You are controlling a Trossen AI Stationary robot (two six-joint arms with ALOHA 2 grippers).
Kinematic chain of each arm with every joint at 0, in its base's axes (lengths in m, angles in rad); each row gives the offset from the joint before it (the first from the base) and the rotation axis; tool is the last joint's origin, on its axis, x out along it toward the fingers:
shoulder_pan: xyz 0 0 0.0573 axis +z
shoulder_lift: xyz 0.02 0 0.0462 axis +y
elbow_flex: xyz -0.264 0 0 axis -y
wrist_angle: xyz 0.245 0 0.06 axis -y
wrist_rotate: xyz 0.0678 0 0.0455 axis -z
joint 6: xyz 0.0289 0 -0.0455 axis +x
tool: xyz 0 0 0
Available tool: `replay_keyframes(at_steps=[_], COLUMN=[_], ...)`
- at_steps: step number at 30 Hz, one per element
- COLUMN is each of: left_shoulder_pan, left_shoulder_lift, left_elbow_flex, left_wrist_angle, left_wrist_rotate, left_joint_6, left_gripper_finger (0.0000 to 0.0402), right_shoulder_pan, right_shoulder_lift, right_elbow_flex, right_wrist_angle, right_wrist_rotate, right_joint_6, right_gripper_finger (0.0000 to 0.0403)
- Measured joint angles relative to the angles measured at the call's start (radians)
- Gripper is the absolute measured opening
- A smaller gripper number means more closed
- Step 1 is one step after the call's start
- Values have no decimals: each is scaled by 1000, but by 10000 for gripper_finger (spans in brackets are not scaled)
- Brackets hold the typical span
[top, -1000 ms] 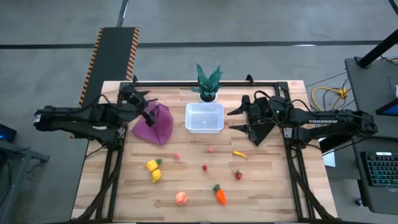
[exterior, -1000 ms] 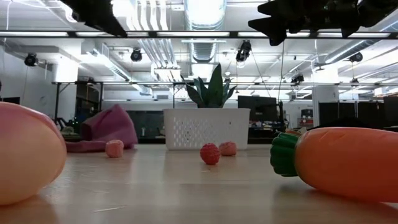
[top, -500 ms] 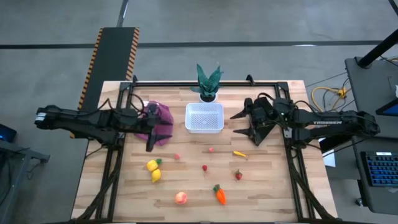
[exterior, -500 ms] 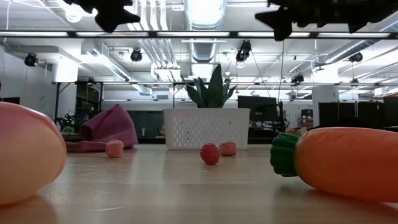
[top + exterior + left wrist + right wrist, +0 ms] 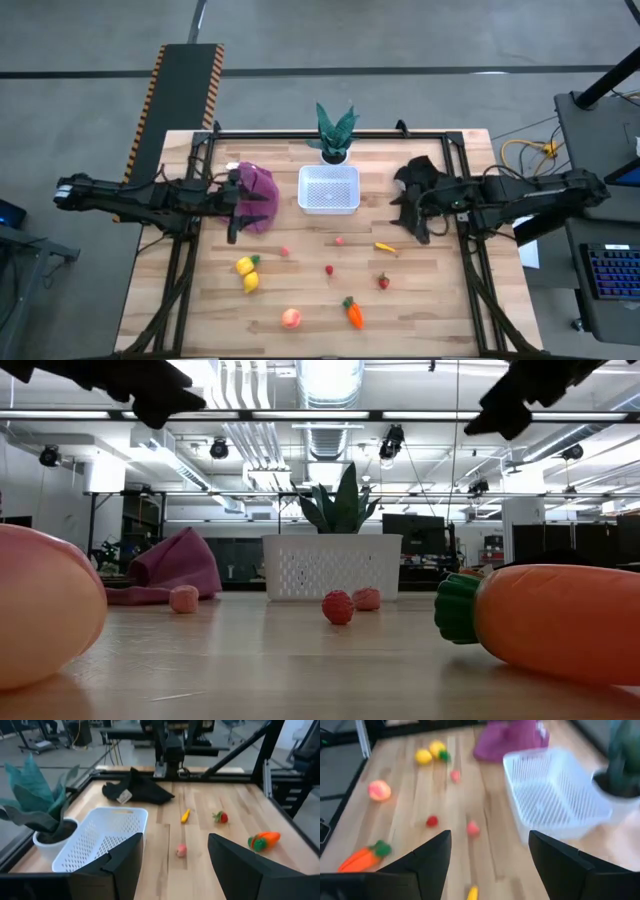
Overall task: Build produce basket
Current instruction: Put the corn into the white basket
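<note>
The white mesh basket (image 5: 328, 188) stands on its base mid-table, in front of the potted plant. On the bare wood nearer the near edge lie a lemon, a yellow fruit with a green top, a peach-pink fruit (image 5: 291, 318), a carrot (image 5: 353, 313) and small red berries (image 5: 329, 269). My left gripper (image 5: 250, 205) hovers open over the purple cloth (image 5: 258, 183), left of the basket, well above the table (image 5: 160, 405). My right gripper (image 5: 405, 208) hovers open right of the basket, over the black cloth (image 5: 137, 791). Both wrist views show open fingers with nothing between them.
The green potted plant (image 5: 335, 130) stands just behind the basket at the far edge. A small yellow piece (image 5: 385, 247) and a strawberry (image 5: 383, 281) lie right of centre. A black metal frame runs along the table's far and side edges. Bare wood separates the scattered produce.
My left gripper has swung from the far-left side of the purple cloth toward the near edge and now hangs over the cloth. My right gripper has drawn back a little toward the table's right edge and turned. Cloths, basket and produce have stayed put.
</note>
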Motion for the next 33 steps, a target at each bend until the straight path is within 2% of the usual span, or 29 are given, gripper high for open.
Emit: replay_keyframes(at_steps=[6, 13, 17, 22, 28, 33], left_shoulder_pan=[0, 0, 0, 0, 0, 0], left_shoulder_lift=[-52, -68, -57, -42, -37, -35], left_elbow_flex=[0, 0, 0, -1, -1, -1], left_wrist_angle=[23, 21, 14, 13, 15, 15], left_wrist_rotate=[0, 0, 0, -3, -23, -23], left_joint_6=[12, 36, 37, 57, 62, 62], left_gripper_finger=[209, 209, 209, 209, 209, 209], right_shoulder_pan=[-1, 2, 45, 125, 204, 220], right_shoulder_lift=[103, 254, 340, 431, 529, 611], right_elbow_flex=[27, 27, 27, 34, 41, 41], right_wrist_angle=[-147, -159, -159, -157, -154, -106], right_wrist_rotate=[0, -51, -60, -15, 96, 105], right_joint_6=[115, 181, 204, 253, 289, 308], right_gripper_finger=[258, 258, 258, 258, 258, 258])
